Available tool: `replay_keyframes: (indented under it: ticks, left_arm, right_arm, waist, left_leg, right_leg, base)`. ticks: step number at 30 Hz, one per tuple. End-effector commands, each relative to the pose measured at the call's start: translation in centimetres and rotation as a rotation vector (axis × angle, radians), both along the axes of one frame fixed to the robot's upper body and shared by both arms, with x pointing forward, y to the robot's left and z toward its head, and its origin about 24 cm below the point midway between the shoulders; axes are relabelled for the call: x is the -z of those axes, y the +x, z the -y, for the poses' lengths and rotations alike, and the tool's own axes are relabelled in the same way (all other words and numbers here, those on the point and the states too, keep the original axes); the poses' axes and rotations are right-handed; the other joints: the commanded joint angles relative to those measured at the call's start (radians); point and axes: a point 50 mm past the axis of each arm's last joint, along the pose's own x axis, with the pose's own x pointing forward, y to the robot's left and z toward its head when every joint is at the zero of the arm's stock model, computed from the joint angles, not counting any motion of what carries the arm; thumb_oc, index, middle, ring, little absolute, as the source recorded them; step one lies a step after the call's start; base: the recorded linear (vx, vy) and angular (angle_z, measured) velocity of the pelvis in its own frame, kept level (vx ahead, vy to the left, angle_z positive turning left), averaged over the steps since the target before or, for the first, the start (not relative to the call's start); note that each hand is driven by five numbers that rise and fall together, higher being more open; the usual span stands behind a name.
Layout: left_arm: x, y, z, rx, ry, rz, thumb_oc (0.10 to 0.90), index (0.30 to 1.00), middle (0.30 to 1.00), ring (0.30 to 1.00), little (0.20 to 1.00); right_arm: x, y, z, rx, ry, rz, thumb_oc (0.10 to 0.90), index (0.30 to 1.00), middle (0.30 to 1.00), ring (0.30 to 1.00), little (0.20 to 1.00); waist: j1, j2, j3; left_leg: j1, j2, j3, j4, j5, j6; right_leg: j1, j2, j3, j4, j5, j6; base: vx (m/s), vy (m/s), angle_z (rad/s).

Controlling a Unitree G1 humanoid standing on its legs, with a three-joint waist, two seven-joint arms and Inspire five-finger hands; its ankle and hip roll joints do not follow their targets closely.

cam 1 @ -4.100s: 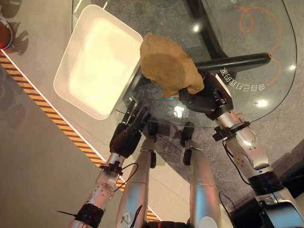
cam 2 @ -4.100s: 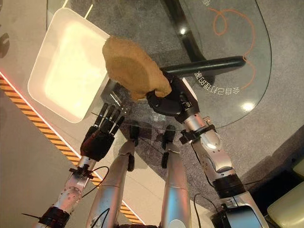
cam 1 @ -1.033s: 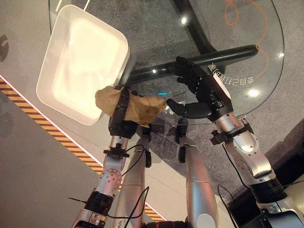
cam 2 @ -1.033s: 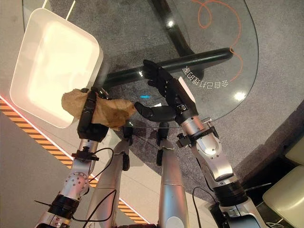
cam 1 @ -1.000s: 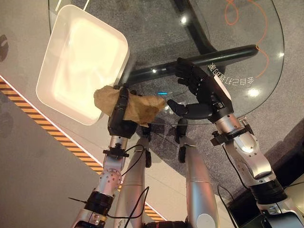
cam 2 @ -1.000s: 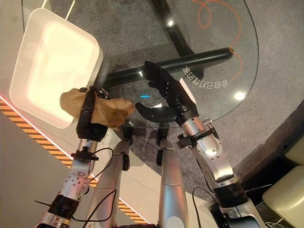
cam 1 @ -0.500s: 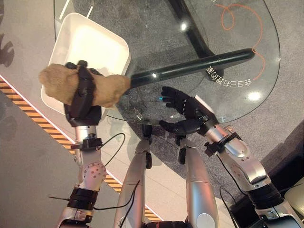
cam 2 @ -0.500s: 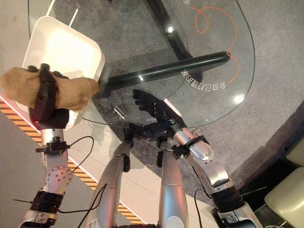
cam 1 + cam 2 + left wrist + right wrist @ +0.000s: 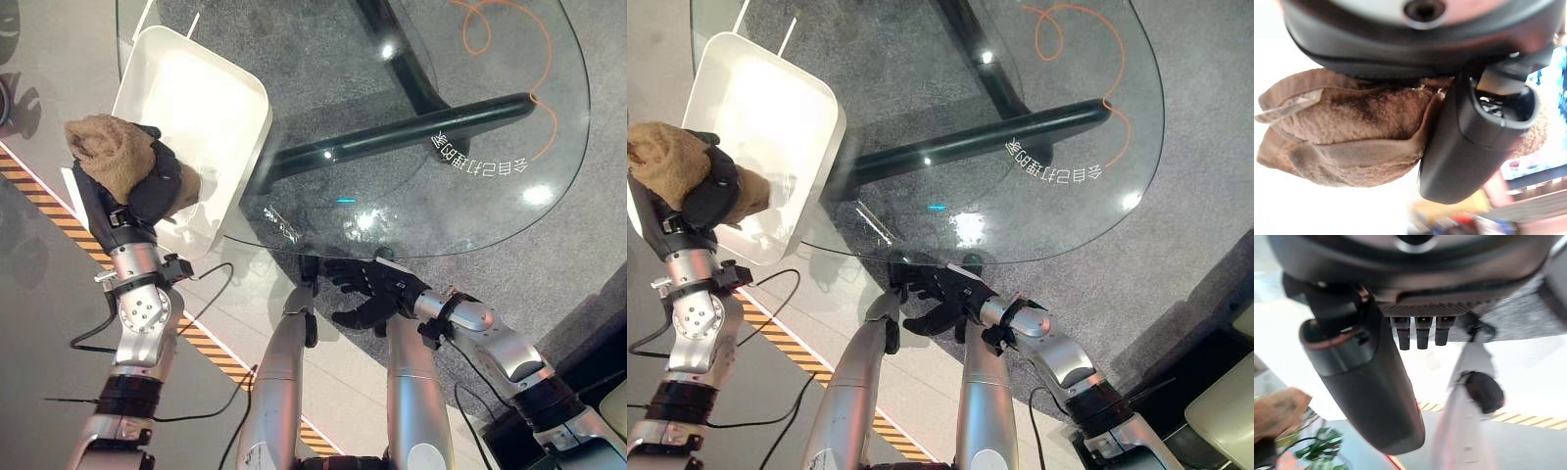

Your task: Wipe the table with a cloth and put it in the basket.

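The left robot hand (image 9: 147, 191) has its fingers and thumb curled tightly round a bunched brown cloth (image 9: 106, 152), holding it raised over the near rim of a white basket (image 9: 230, 93). The cloth bulges out past the hand on the side away from the desk. The basket stands at the left edge of a round glass desk (image 9: 470, 211). The right robot hand (image 9: 367, 294) hangs just beyond the desk's near edge, fingers loosely spread and holding nothing. A dark bar (image 9: 411, 132) lies beneath the glass.

Cloth (image 9: 103, 157) over basket (image 9: 211, 108) (table's (image 9: 441, 88) left)
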Motion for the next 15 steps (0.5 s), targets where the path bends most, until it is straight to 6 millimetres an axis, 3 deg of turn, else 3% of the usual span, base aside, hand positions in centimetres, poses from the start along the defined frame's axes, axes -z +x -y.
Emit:
replay_keyframes:
  ticks: [1, 8, 15]
  left_arm:
    - [-5.3, -1.0, -3.1, -0.228, 0.035, 0.223, 0.1, 0.3, 0.3, 0.3, 0.2]
    - [-7.8, 0.5, -6.1, -0.541, 0.094, 0.15, 0.1, 0.3, 0.3, 0.3, 0.2]
    - [-9.3, 1.8, -6.5, -0.557, 0.077, 0.079, 0.1, 0.3, 0.3, 0.3, 0.2]
  right_arm:
    - [0.1, -0.9, -0.9, -0.106, 0.013, -0.044, 0.8, 0.9, 0.9, 0.9, 0.9]
    - [1.5, -1.0, -0.1, -0.091, 0.002, -0.146, 0.8, 0.9, 0.9, 0.9, 0.9]
    - [1.9, -0.9, -0.3, -0.083, 0.005, -0.172, 0.8, 0.9, 0.9, 0.9, 0.9]
  waist:
    - [-0.008, 0.031, -0.026]
    - [-0.029, 0.013, -0.026]
    - [-0.037, 0.002, -0.026]
  left_leg:
    - [-0.027, -0.05, 0.017, 0.111, -0.106, -0.013]
    - [-0.083, -0.035, 0.029, 0.133, -0.107, -0.016]
    - [-0.129, -0.027, 0.03, 0.154, -0.11, -0.016]
  right_leg:
    - [0.011, 0.071, -0.009, -0.085, 0.018, -0.008]
    - [-0.046, 0.071, -0.005, -0.074, 0.027, -0.001]
    - [-0.095, 0.077, -0.002, -0.051, 0.029, 0.006]
  base:
    - [0.02, 0.087, -0.04]
    - [0.03, 0.076, 0.0]
    - [0.02, 0.045, 0.01]
